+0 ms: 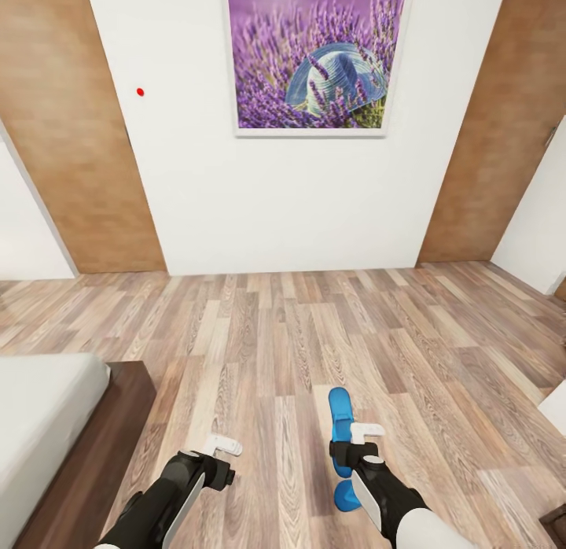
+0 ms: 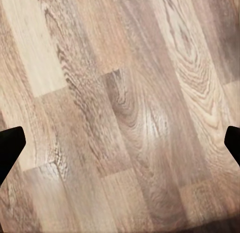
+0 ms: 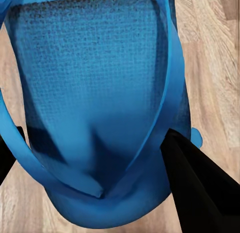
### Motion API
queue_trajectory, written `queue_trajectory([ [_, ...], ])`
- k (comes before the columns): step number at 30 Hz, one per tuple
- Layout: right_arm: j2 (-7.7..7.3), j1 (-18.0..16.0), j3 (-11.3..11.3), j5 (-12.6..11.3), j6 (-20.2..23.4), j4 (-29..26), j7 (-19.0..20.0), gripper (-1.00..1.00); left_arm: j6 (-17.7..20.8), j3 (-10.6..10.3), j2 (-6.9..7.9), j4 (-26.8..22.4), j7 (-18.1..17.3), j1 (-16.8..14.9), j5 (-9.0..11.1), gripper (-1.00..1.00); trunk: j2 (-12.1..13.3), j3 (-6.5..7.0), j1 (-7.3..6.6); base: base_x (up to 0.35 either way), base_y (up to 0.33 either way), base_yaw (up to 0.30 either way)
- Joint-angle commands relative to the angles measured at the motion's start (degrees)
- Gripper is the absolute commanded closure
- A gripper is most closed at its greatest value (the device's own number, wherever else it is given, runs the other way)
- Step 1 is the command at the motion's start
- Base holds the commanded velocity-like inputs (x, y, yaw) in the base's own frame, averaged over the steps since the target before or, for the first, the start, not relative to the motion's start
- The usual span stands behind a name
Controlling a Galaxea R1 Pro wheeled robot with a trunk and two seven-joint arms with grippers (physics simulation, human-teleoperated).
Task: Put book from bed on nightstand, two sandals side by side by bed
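Sandal, lower middle, is clamped in the right fingers; left fingers spread wide, empty, over floor.

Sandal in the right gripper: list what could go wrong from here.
1. The right gripper seems to pinch the sandal near one edge, so it could slip onto the floor.
2. The bed lies far to the left, so a release here would leave the sandal away from it.
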Motion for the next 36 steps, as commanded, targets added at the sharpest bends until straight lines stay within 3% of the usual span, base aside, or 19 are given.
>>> queue_trajectory([
  [1, 0.03, 0.0, -0.1, -0.1, 0.4, -0.1, -0.2, 1.00, 0.3, -0.1, 0.02, -0.1, 0.0, 0.0, 0.0, -1.00, 0.0, -0.05, 0.00, 0.076, 0.078, -0.219],
  [15, 0.03, 0.0, -0.1, 0.0, 0.4, 0.0, -0.1, 1.00, 0.1, -0.1, 0.04, -0.1, 0.0, 0.0, -0.3, -1.00, 0.0, -0.05, 0.00, 0.067, 0.043, -0.257],
  [36, 0.03, 0.0, 0.0, 0.0, 0.3, 0.0, -0.1, 1.00, 0.1, -0.1, 0.04, -0.1, -0.3, 0.0, -0.3, -1.00, 0.0, -0.05, 0.00, 0.274, 0.095, -0.026],
])
